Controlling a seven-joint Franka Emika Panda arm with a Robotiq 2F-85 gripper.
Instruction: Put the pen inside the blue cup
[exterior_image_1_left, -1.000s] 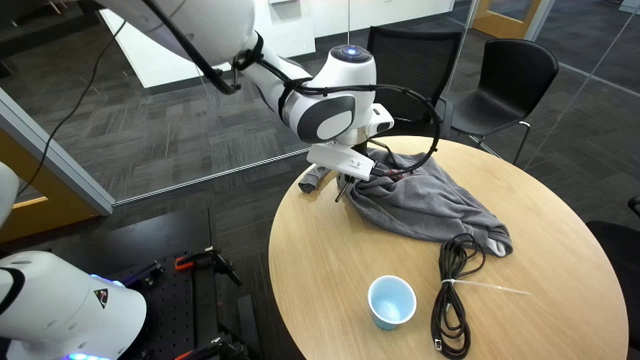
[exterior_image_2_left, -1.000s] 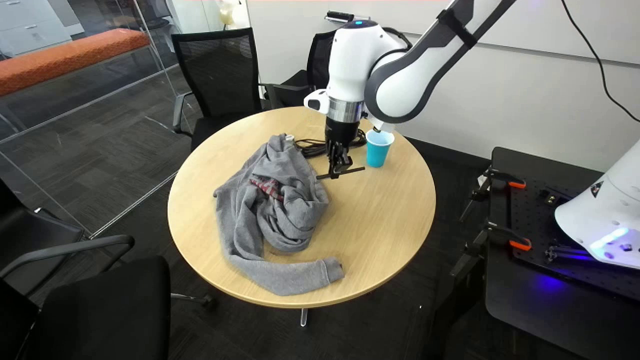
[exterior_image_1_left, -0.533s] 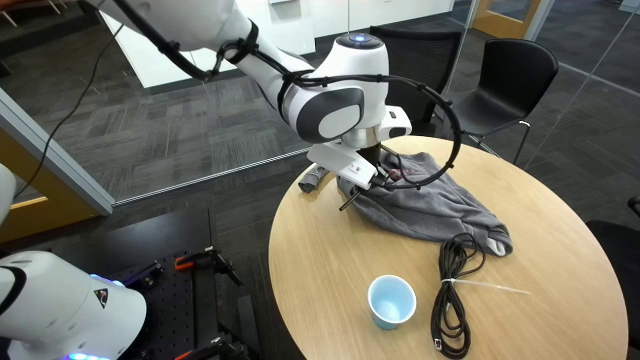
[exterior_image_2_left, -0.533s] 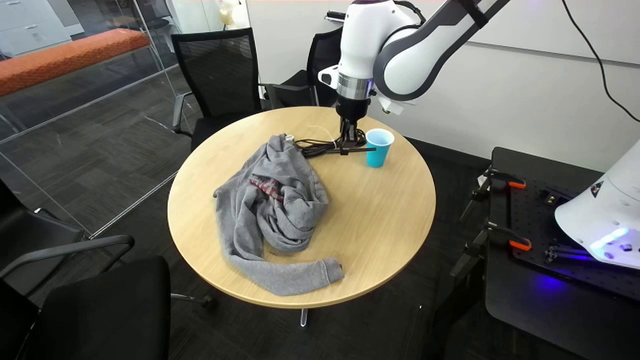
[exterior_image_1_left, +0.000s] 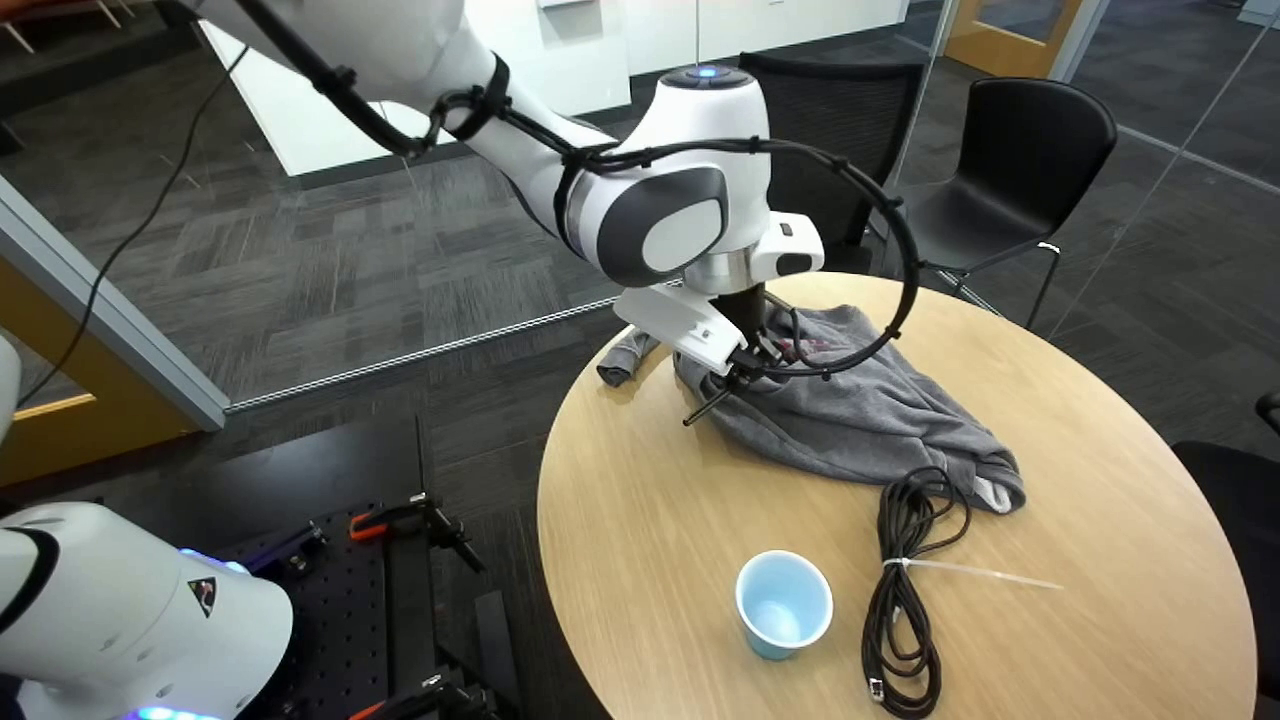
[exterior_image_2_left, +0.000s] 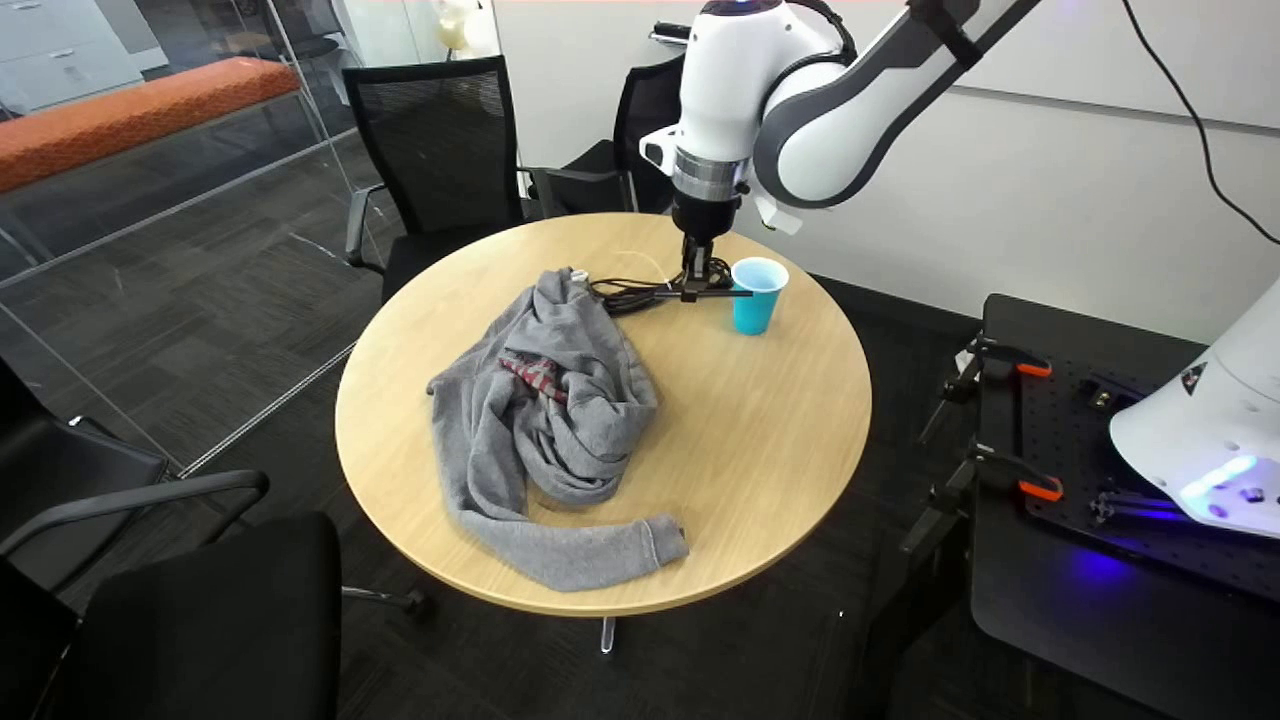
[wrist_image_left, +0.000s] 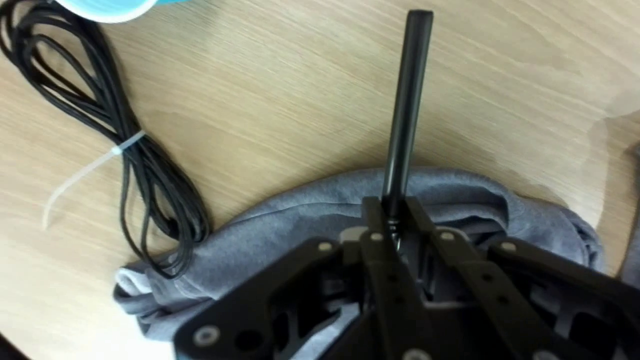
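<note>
My gripper (wrist_image_left: 392, 209) is shut on the dark-grey pen (wrist_image_left: 409, 100). The pen sticks out between the fingertips, roughly level, raised above the table; it also shows in both exterior views (exterior_image_1_left: 707, 408) (exterior_image_2_left: 730, 294). The gripper (exterior_image_2_left: 690, 290) also shows in an exterior view, and in an exterior view (exterior_image_1_left: 738, 372) it lies in front of the grey cloth. The light-blue cup (exterior_image_1_left: 783, 610) stands upright on the table, apart from the gripper. It also shows in an exterior view (exterior_image_2_left: 757, 310), where the pen's end overlaps its side. Only its rim edge (wrist_image_left: 115, 15) shows in the wrist view.
A crumpled grey cloth (exterior_image_1_left: 840, 410) lies under the gripper. A coiled black cable (exterior_image_1_left: 905, 600) with a white tie lies beside the cup. The round wooden table (exterior_image_2_left: 770, 440) has black chairs (exterior_image_2_left: 435, 150) around it. A glass wall stands behind.
The gripper has risen and carried the pen away from the cloth, toward the cup and cable as seen in an exterior view. In the last half second it shifts only slightly. The cup stays put.
</note>
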